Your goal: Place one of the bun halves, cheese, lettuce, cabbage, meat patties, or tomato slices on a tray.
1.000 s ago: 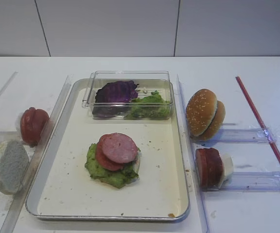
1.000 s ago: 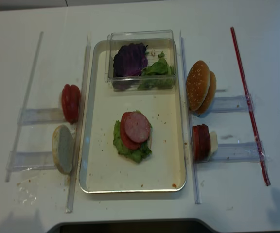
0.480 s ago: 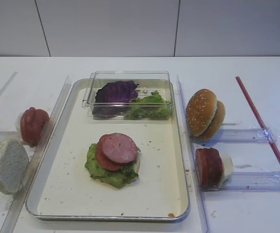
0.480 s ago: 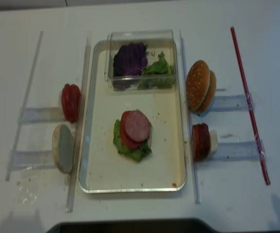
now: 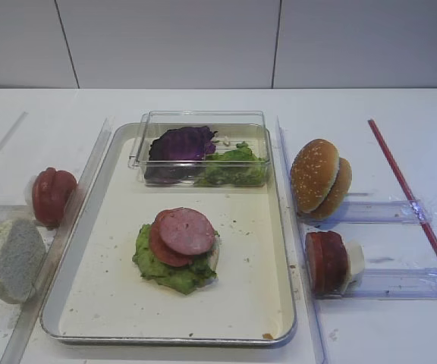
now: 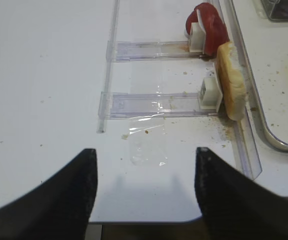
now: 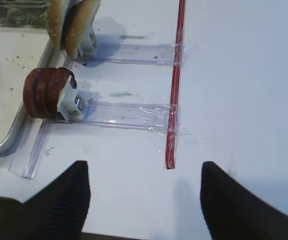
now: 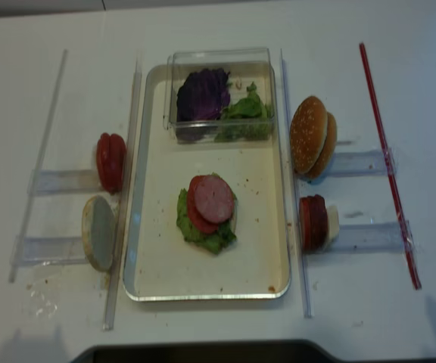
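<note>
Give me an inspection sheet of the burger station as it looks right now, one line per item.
Surface: white table, crumbs near the left racks.
Job's things: tray holds a stack of lettuce topped by two meat slices; clear box at its far end holds cabbage and more lettuce. Sesame bun halves and meat patties stand in racks right of the tray; tomato slices and a pale bun half left of it.
Clutter: red strip on the right.
Grippers: left gripper and right gripper open, holding nothing, above bare table.
Cables: nothing seen.
Surroundings: plain white panelled wall.
</note>
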You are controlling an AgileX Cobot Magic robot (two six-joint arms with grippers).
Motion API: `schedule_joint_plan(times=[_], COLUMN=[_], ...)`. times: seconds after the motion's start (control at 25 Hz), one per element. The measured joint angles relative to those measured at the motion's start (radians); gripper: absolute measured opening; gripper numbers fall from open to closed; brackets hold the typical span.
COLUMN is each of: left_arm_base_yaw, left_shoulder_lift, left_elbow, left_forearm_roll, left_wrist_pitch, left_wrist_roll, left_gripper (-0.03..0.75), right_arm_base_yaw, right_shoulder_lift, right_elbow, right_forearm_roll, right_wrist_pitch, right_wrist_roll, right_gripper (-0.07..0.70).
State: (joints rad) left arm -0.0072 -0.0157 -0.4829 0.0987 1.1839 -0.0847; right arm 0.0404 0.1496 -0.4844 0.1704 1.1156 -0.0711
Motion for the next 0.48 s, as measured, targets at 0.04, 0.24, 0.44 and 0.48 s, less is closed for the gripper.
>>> schedule_joint_plan(times=[0.04, 0.24, 0.44, 0.48], left_arm_base_yaw=[0.0, 0.0, 0.0, 0.0], left_shoulder_lift=[0.0, 0.0, 0.0, 0.0], left_elbow=[0.0, 0.0, 0.0, 0.0], left_forearm_roll=[0.0, 0.0, 0.0, 0.0], left_wrist_pitch=[0.0, 0.0, 0.0, 0.0], left_wrist_roll=[0.0, 0.0, 0.0, 0.0], left_gripper=[0.412, 0.412, 0.412, 0.412], right_arm_base_yaw=[0.0, 0.0, 0.0, 0.0], right_shoulder_lift=[-0.013, -0.077, -0.117, -0.123], right_elbow=[0.0, 0.0, 0.0, 0.0], right_forearm_roll=[0.0, 0.0, 0.0, 0.0], right_wrist_pitch=[0.0, 0.0, 0.0, 0.0], right_wrist_roll=[0.0, -0.01, -0.013, -0.015], right_gripper=[0.486, 0.486, 0.486, 0.486])
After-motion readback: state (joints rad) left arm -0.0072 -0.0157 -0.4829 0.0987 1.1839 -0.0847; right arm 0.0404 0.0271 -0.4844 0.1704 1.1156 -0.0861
